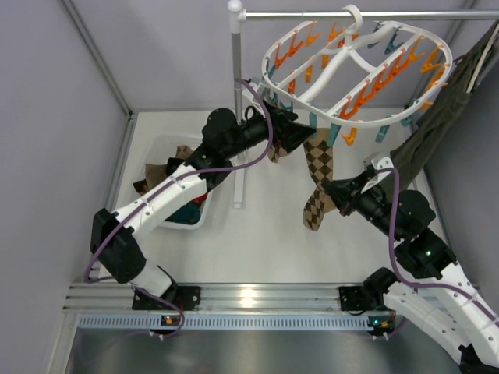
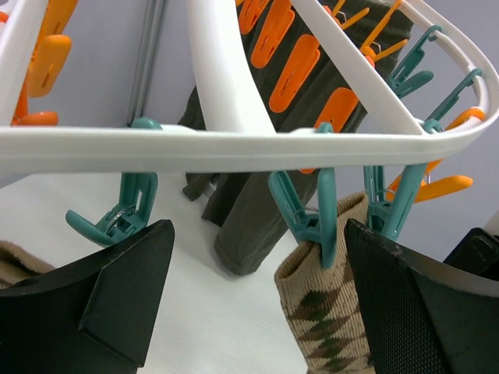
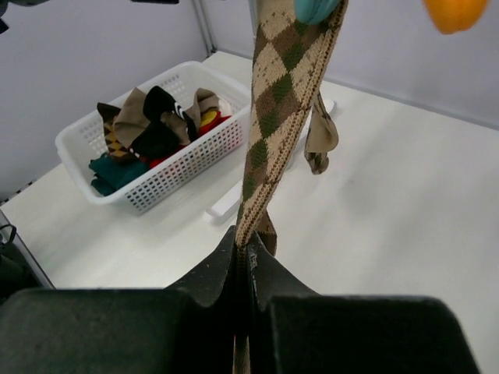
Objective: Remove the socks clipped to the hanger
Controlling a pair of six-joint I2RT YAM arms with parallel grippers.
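Note:
The white oval hanger (image 1: 355,70) hangs from the rail with orange and teal clips. One argyle sock (image 1: 318,183) hangs from a teal clip (image 2: 316,218) on its near rim. My right gripper (image 1: 337,195) is shut on the lower part of this sock (image 3: 273,117), its jaws pressed together (image 3: 243,257). My left gripper (image 1: 300,134) is open just under the hanger rim (image 2: 234,148). The sock's cuff (image 2: 327,312) lies between its fingers, close to the right finger (image 2: 421,312). A second tan sock (image 3: 320,132) hangs behind.
A white basket (image 1: 204,212) with several socks sits on the table at the left, also in the right wrist view (image 3: 148,183). The grey pole (image 1: 236,101) and rail (image 1: 351,14) stand behind. An olive-green garment (image 1: 444,109) hangs at the right.

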